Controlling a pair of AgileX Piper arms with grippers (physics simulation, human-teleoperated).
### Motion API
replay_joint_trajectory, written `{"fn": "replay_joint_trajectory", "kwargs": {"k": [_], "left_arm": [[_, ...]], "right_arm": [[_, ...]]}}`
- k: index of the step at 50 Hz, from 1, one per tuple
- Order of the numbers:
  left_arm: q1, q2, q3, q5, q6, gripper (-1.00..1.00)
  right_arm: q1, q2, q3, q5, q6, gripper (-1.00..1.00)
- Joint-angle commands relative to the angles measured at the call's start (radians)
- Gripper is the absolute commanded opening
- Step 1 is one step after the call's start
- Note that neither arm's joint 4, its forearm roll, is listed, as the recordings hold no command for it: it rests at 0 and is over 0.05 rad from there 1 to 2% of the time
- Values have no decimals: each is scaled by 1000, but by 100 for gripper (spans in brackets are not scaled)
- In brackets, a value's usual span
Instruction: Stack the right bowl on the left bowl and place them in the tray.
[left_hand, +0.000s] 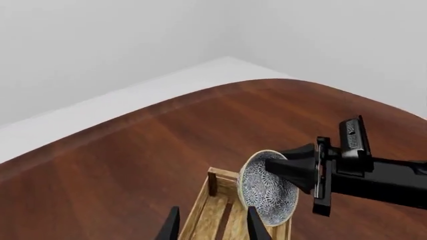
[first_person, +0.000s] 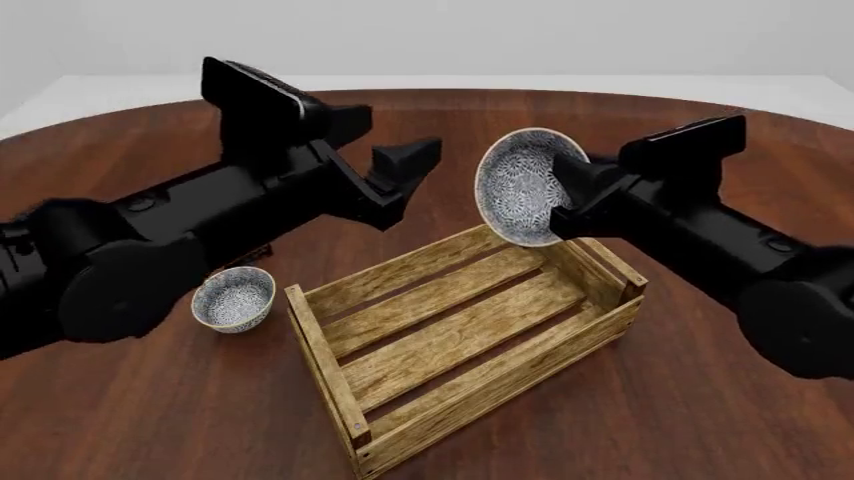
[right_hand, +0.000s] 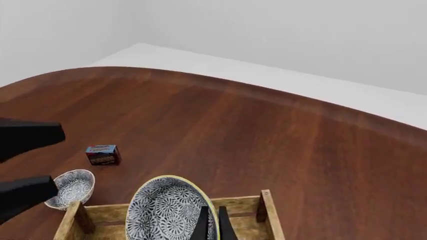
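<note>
Blue-white floral bowls (first_person: 531, 185), light-wood tray (first_person: 461, 340)

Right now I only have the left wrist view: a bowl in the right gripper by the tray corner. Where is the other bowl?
Observer: The other bowl sits upright on the table, just left of the tray, outside it.
Operator: Anything in the tray?
Observer: Nothing; the front view shows bare slats. The held bowl hangs tilted above its far edge.
Operator: Anything near the other bowl?
Observer: A small red-blue box lies just beyond it, not touching.
</note>
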Motion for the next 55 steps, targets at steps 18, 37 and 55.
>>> {"fn": "replay_joint_trajectory", "kwargs": {"k": [18,37,55], "left_arm": [[-20,181,-92,-33,-59,100],[-36,247,-97,-65,-91,100],[-35,317,-118,-82,-102,100]], "right_arm": [[24,-5,-1,1,-3,-100],[41,-12,2,8,-8,-100],[47,-30,6,17,-12,-100]]}}
